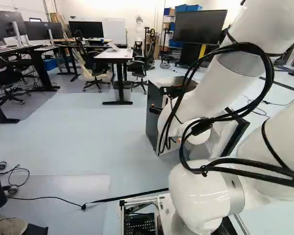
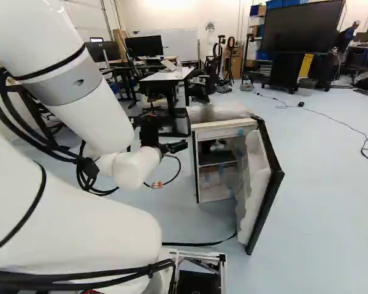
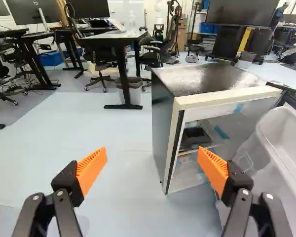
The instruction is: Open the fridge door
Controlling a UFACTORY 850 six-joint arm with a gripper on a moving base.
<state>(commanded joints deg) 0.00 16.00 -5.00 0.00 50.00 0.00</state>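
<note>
The fridge door (image 2: 256, 177) stands swung wide from the mini fridge (image 3: 163, 118), ahead of the gripper (image 3: 152, 154), which is spread and empty; opening seems nearly done, so any further nudge should press gently outward on the door's inner face. The right base view shows the door's full height; in the left base view the arm (image 1: 201, 103) hides much of it.
</note>
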